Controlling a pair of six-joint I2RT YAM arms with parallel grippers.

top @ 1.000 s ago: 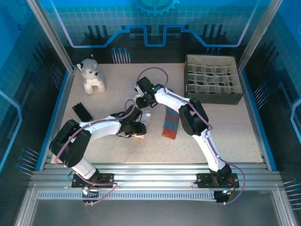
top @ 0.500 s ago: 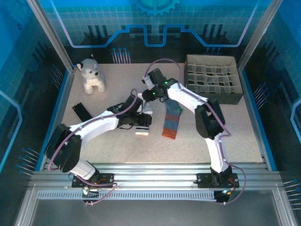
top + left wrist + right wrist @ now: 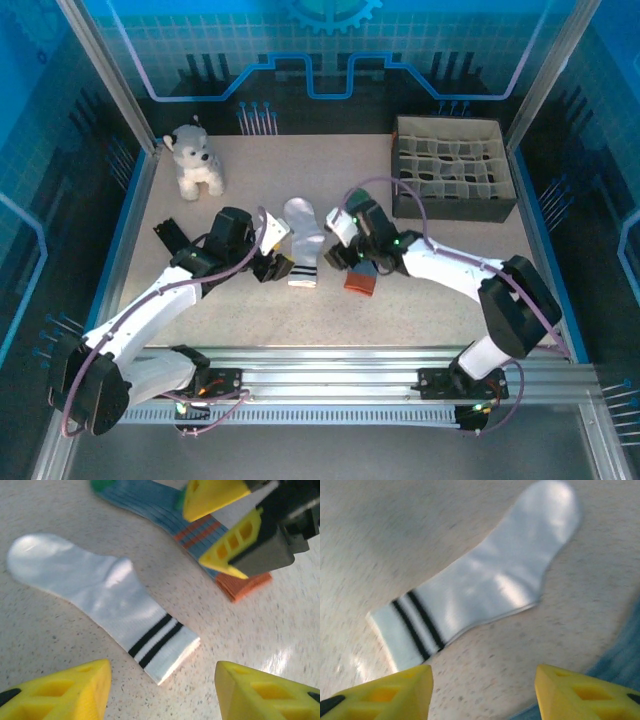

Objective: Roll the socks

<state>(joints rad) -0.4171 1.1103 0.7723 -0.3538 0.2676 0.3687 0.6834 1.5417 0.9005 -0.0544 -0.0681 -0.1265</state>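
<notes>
white sock (image 3: pixel 303 240) (image 3: pixel 105 600) (image 3: pixel 485 595): lies flat near the middle of the table (image 3: pixel 450 270); toe toward the far side; cuff with two dark stripes toward the arms; nothing grips it
teal sock (image 3: pixel 360 282) (image 3: pixel 150 505): flat just right of the white sock, the two apart; orange cuff at the near end; its upper part hidden under the right arm in the top view
left gripper (image 3: pixel 272 262) (image 3: pixel 160 695): raised, just left of the white sock's cuff; jaws spread, nothing between them
right gripper (image 3: pixel 338 256) (image 3: pixel 480 695): over the teal sock, facing the white one; jaws parted and empty; its fingers (image 3: pixel 235 545) do not touch the fabric
plush dog (image 3: pixel 195 160): upright at the far left, well apart from both socks
divided box (image 3: pixel 450 170): dark, gridded compartments, far right
black object (image 3: pixel 175 236): flat on the table by the left arm
</notes>
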